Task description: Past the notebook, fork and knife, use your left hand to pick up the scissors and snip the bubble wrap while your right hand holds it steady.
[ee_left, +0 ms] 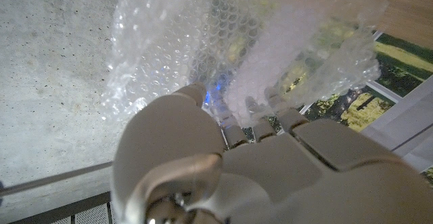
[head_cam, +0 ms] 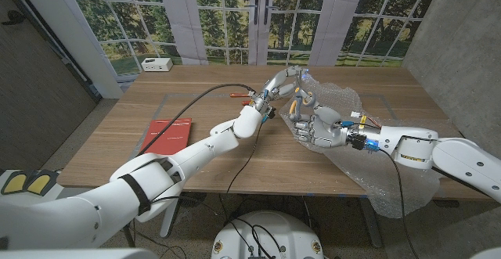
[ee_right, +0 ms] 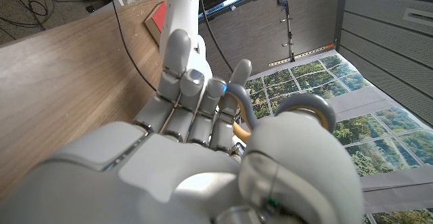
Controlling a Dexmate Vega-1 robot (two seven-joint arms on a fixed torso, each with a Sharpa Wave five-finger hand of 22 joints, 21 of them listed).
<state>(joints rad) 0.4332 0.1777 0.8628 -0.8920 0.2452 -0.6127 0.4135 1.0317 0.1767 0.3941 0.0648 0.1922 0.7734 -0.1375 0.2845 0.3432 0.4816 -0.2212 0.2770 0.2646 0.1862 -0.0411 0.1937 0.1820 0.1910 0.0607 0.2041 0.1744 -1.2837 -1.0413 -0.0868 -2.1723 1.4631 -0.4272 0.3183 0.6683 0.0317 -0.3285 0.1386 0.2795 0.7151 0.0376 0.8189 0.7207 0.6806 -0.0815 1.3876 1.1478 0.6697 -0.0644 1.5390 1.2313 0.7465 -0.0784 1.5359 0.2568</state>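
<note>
The scissors (head_cam: 297,102) sit lifted above the table's middle, grey loops with a yellow inner edge, caught in the fingers of the right hand, which is closed around the handles. The blades I cannot make out; they seem to point toward 12 o'clock, into the bubble wrap (head_cam: 344,106). That sheet lies crumpled from the centre toward 4 o'clock, spilling over the near edge of the table (head_cam: 117,145). The left hand is just beside the scissors at their 11 o'clock, fingers curled onto the wrap, pinning it, probably so the film stays taut for the cut. In the left wrist view the wrap (ee_left: 223,48) hangs right over the fingertips (ee_left: 233,132). A red notebook (head_cam: 166,136) lies well apart at 9 o'clock. My read: 1 snip is imminent.
</note>
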